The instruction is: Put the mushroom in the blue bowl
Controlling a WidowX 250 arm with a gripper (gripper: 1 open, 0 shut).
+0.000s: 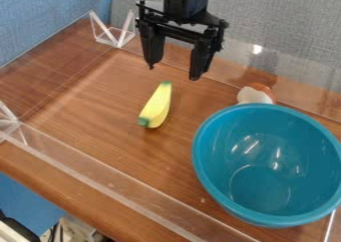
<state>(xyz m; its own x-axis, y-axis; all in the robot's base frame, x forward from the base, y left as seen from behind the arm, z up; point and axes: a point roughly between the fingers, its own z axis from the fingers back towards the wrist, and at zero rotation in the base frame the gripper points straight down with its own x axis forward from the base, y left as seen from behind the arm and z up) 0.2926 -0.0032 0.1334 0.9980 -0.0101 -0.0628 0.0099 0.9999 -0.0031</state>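
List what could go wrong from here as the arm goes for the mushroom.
1. The mushroom lies right behind the blue bowl, by its far rim; descending fingers may strike the rim or shove the bowl.
2. The open gripper hangs nearer the banana toy, so it could grab the wrong item.
3. The mushroom looks small and rounded and may roll away when nudged.

I work in what looks like a robotics lab test cell: my wooden desk (80, 97) is fenced by low clear acrylic walls (120, 191), with a grey panel behind and a blue one at the left, and the toy banana (156, 106) and blue bowl (266, 164) on it are props rather than household goods
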